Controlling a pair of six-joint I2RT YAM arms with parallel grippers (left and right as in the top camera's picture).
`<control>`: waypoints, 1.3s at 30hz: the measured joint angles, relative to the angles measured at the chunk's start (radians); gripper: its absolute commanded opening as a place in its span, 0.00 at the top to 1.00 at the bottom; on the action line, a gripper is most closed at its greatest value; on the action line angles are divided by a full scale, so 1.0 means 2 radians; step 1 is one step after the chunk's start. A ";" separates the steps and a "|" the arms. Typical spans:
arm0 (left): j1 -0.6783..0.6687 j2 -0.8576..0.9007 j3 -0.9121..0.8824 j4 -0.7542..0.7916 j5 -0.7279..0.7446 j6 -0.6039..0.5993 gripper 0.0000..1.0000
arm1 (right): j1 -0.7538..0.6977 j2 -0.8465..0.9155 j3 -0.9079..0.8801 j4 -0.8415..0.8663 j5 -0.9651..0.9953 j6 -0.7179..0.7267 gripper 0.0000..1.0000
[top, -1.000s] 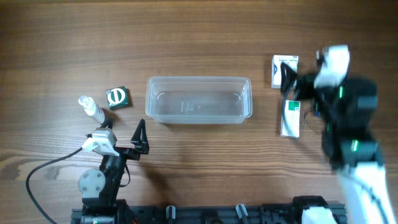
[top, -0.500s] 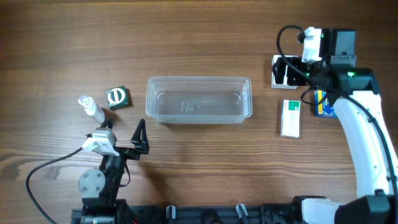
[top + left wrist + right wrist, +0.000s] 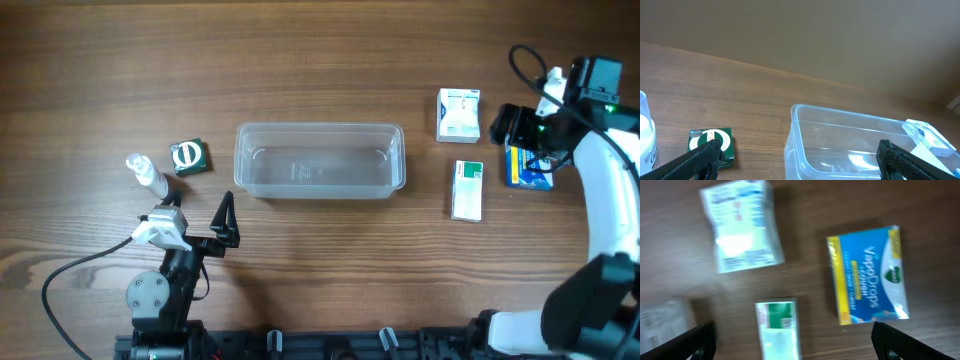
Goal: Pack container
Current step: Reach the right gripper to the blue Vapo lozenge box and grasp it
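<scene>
Two grippers are in view, both spread open and holding nothing. The left gripper (image 3: 229, 222) hovers above the wooden table (image 3: 320, 60), near the container's near-left corner, and its wrist view shows the fingers wide apart. The right gripper (image 3: 513, 128) hovers at the right side of the table, its fingers at either edge of its wrist view, which is blurred.

The container (image 3: 320, 160) stands upright at mid-table, its long side running left to right. Left of it lie a small green box (image 3: 189, 157) and, further left, a small white bottle (image 3: 147, 175) standing upright. Right of it lie a white box (image 3: 458, 114) on the far side and a green-and-white box (image 3: 467, 189) nearer. Further right, a blue-and-yellow VapoDrops box (image 3: 527, 167) lies just beside the right gripper.
</scene>
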 measured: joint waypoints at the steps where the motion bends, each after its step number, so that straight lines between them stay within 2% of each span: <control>1: 0.000 0.000 0.000 0.000 0.000 0.000 0.00 | -0.004 0.007 0.000 0.002 0.007 0.002 0.00; 15: 0.000 0.000 0.000 0.000 0.000 0.000 0.00 | -0.057 0.103 0.000 0.042 0.050 0.001 0.00; 26: 0.000 0.000 0.000 0.000 0.000 0.000 0.00 | -0.060 0.113 0.000 0.110 0.052 -0.050 0.00; 39: 0.000 0.000 0.000 0.000 0.000 0.000 0.00 | -0.062 0.174 0.000 0.119 0.053 -0.055 0.00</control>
